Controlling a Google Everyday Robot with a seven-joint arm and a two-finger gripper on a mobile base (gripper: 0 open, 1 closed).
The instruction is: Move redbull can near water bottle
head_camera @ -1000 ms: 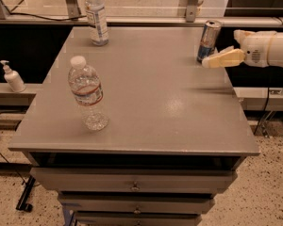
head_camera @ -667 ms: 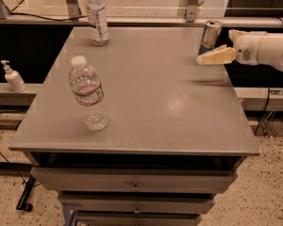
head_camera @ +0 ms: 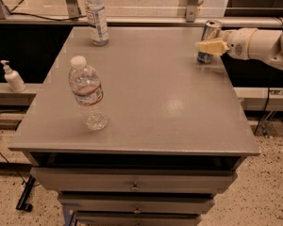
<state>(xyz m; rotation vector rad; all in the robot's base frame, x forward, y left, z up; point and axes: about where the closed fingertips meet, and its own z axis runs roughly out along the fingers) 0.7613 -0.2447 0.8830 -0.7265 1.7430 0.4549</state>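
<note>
Grey table [head_camera: 155, 93]; hand [head_camera: 209, 46] at redbull can [head_camera: 211, 30].

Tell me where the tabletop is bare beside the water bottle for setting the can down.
Bare: the table middle and front, right of the water bottle, back to the labelled bottle at back left. Crowded only at the back right edge, where the claw sits at the redbull can.

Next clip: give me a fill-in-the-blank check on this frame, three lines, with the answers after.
1. The redbull can stands ____ near the far edge of the table.
2. The tool is at the ____, well apart from the water bottle.
3. The water bottle's cap is ____.
Missing words: upright; redbull can; white.
</note>
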